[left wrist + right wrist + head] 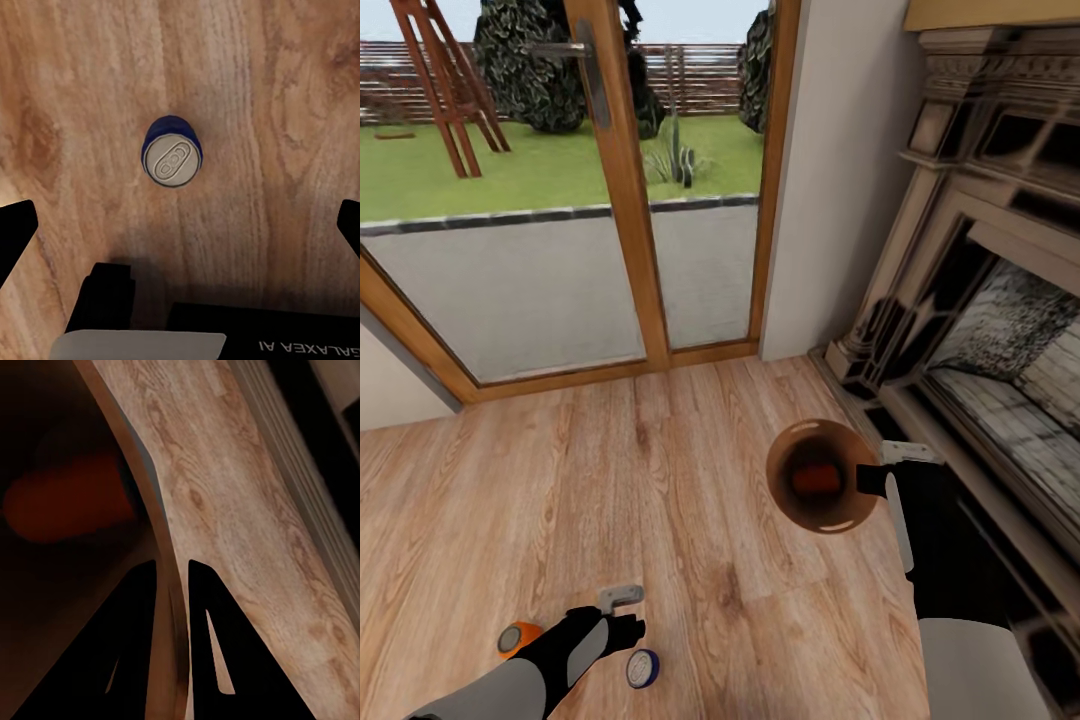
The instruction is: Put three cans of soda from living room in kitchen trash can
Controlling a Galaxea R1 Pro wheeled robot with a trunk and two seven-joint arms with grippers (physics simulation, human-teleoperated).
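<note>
The trash can (pixel 790 492) hangs above the wood floor with its tan inside facing up. An orange soda can (pixel 817 479) lies inside it, seen as a dim red-orange shape (pixel 64 506) in the right wrist view. My right gripper (pixel 868 479) is shut on the bin's rim (pixel 166 585), one finger inside and one outside. A blue soda can (pixel 643 668) stands upright on the floor, silver top up (pixel 173 160). My left gripper (pixel 180 225) is open above it, fingers (pixel 15 232) wide apart. Another orange can (pixel 517 637) stands beside my left arm.
Wood-framed glass doors (pixel 610 200) fill the back wall, with a garden behind them. A dark fireplace surround (pixel 980 330) runs along the right, close to my right arm. Light wood floor (pixel 610 500) lies open between doors and cans.
</note>
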